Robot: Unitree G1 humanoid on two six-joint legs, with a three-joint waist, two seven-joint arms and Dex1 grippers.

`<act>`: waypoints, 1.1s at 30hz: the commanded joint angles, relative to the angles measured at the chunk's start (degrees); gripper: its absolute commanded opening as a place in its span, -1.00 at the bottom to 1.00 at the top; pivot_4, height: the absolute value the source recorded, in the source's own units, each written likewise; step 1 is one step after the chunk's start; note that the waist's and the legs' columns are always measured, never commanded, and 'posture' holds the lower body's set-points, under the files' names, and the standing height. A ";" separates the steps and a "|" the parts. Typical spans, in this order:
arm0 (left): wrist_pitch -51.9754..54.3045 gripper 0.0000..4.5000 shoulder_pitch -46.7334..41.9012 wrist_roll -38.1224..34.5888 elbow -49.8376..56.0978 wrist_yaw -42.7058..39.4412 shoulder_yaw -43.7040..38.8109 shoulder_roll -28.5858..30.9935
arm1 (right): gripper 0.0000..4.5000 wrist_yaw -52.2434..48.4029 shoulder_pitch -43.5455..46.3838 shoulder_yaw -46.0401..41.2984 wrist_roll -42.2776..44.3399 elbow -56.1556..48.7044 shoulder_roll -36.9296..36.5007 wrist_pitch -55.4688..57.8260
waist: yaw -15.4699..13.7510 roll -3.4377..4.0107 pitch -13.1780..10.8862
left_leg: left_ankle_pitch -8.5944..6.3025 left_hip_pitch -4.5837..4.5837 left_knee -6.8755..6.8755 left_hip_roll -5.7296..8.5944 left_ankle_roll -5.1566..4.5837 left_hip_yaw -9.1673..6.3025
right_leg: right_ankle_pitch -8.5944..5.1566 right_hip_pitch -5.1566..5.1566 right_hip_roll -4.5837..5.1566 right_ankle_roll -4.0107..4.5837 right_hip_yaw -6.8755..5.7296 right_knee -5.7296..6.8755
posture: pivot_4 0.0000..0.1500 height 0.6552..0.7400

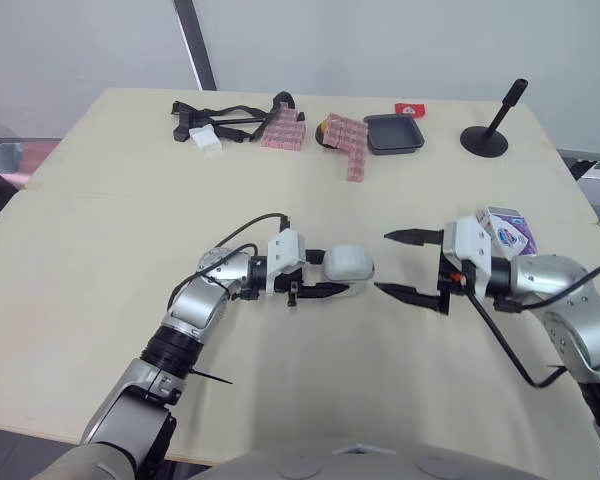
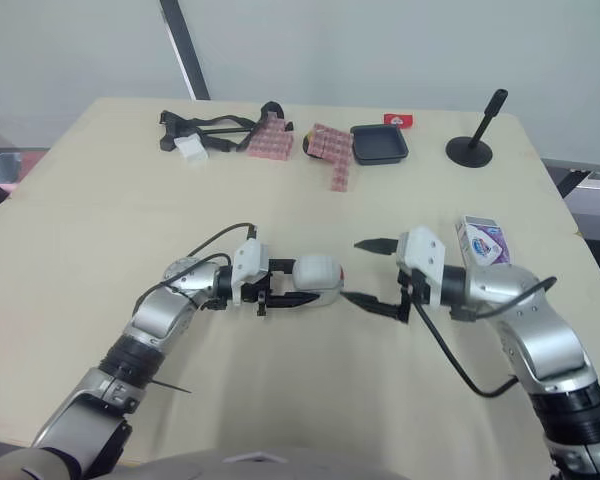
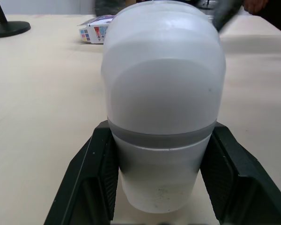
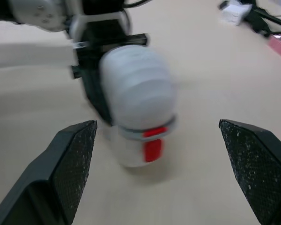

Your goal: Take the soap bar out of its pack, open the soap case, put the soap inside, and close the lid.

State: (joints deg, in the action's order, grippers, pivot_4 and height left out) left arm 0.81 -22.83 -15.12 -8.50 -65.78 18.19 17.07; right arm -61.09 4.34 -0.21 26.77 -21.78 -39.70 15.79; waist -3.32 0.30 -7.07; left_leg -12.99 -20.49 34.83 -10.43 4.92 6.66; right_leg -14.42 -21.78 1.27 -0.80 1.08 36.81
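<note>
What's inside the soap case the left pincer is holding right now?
Nothing inside shows: the soap case is shut, its white shell opaque, clamped in the left pincer. The soap pack lies apart on the table.

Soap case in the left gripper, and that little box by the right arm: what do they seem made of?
The soap case looks like moulded white plastic, smooth with a soft sheen; a grey band rings it and a red clasp sits at the seam. The soap pack looks like printed card: flat faces, folded edges, colour print.
</note>
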 commanded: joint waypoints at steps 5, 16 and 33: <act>33.66 -0.15 -2.93 -15.71 10.27 1.12 -4.42 3.90 | 0.99 -5.66 -6.69 -2.37 0.58 -1.67 -2.06 -7.78 | 0.00 0.00 -0.01 | 0.00 -0.11 -0.01 -0.01 0.00 0.00 | 0.00 -0.13 -0.01 0.01 -0.02 0.01 | 1.00 0.94; 81.08 -0.15 -10.01 -33.16 13.11 17.37 -14.57 3.08 | 0.99 -3.71 -12.02 -2.61 2.12 -5.13 -0.92 -7.83 | -0.08 0.00 -0.02 | 0.00 -0.30 -0.01 0.21 0.02 0.00 | 0.00 -0.25 -0.02 0.01 0.00 -0.12 | 1.00 0.94; 87.93 -0.15 -9.63 -30.28 6.97 22.64 -12.67 3.55 | 0.99 0.27 -13.81 -2.14 1.50 -3.16 2.20 -10.13 | -0.84 -0.01 -0.03 | -0.01 -0.47 -0.01 0.23 0.04 -0.06 | 0.01 -0.22 0.00 -0.03 -0.15 -0.32 | 1.00 0.94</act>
State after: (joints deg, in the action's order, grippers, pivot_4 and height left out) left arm 90.14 -32.17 -46.68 -1.36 -43.85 4.55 19.83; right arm -60.77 -9.35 -1.53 28.37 -24.53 -37.48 6.97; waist -4.16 0.30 -7.09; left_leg -13.00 -20.95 34.83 -10.20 4.96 6.60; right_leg -14.41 -21.99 1.28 -0.83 0.93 36.48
